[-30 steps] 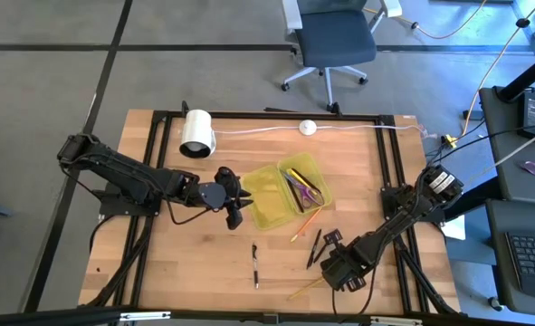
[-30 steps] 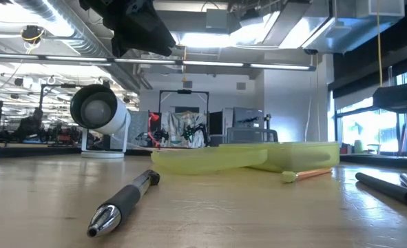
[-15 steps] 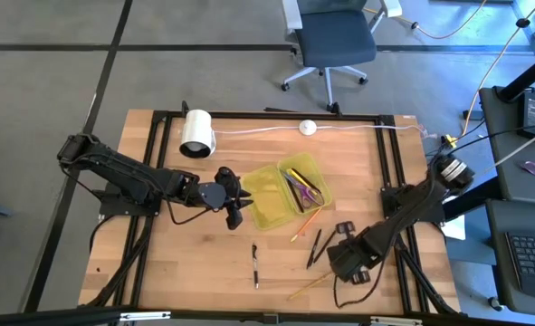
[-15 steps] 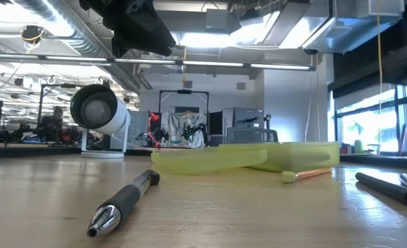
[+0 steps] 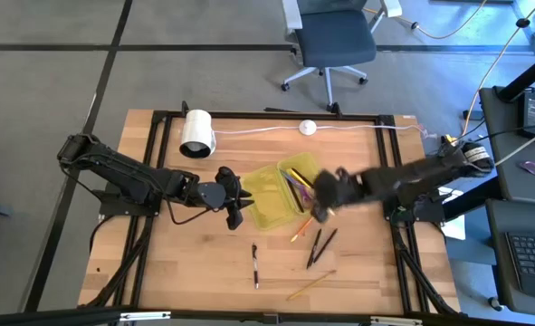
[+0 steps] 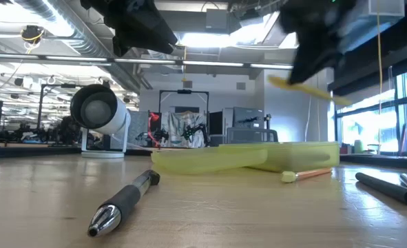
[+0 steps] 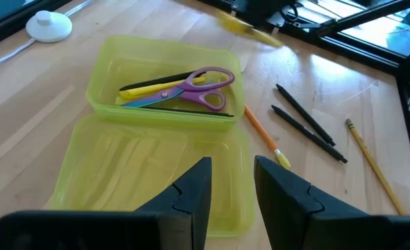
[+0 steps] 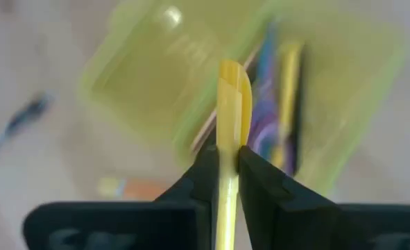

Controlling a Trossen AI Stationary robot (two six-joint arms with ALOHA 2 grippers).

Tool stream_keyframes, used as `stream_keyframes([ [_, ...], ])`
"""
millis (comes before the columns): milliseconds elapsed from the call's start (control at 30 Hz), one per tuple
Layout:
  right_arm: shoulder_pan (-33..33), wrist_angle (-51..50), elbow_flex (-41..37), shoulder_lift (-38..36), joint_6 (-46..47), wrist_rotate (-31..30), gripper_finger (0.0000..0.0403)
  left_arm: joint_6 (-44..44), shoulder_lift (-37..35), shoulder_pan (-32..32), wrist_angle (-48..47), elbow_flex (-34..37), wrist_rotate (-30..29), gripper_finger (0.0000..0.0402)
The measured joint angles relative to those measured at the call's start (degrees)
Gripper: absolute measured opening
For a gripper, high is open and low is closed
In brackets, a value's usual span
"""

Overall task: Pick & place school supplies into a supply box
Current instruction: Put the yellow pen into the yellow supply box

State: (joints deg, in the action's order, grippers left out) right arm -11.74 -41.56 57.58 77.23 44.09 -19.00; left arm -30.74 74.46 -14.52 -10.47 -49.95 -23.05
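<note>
The yellow-green supply box (image 5: 283, 192) lies open mid-table. Its far half (image 7: 164, 83) holds purple-and-blue scissors (image 7: 199, 89) and yellow and black pens; its near half (image 7: 156, 177) is bare. My left gripper (image 7: 231, 173) is open and hovers over that near half (image 5: 234, 214). My right gripper (image 5: 324, 194) is blurred at the box's right edge, above the table, shut on a yellow pen (image 8: 229, 104). An orange pencil (image 5: 305, 222), two black pens (image 5: 320, 244), a black-and-silver pen (image 5: 255, 264) and a yellow pencil (image 5: 310, 285) lie flat on the table. My right gripper pinches the yellow pen (image 8: 228, 149) between its two fingers. The pen's free end (image 8: 231, 73) sticks out past the fingertips. It is lifted clear and tilted, above the box, as the low view shows (image 6: 306, 89).
A white cylindrical lamp (image 5: 196, 133) stands near the far left, and a white puck (image 5: 308, 128) on a cable sits at the far edge. Black frame rails (image 5: 389, 172) border the table. Bare wood lies near and left of the loose pens.
My right gripper has risen from the table's near right part and swung toward the far edge and left to the box's right edge, carrying the yellow pen. My left gripper and the box have kept still.
</note>
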Motion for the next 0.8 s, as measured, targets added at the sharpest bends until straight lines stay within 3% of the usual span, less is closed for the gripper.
stream_keyframes([
  [167,11.9,6.4,0.0,2.2,-12.6,4.3,0.0049,0.0,0.0,0.0,0.0,0.0,0.0,0.0102],
  [300,17.8,10.2,0.0,5.4,-20.8,8.5,0.0045,0.0,0.0,0.0,0.0,0.0,0.0,0.0102],
  [500,22.3,9.4,0.0,11.3,-27.4,11.6,0.0046,0.0,0.0,0.0,0.0,0.0,-1.0,0.0102],
  [800,23.7,11.3,0.0,19.6,-32.6,13.7,0.0046,0.0,0.0,0.0,0.0,0.0,-1.5,0.0102],
])
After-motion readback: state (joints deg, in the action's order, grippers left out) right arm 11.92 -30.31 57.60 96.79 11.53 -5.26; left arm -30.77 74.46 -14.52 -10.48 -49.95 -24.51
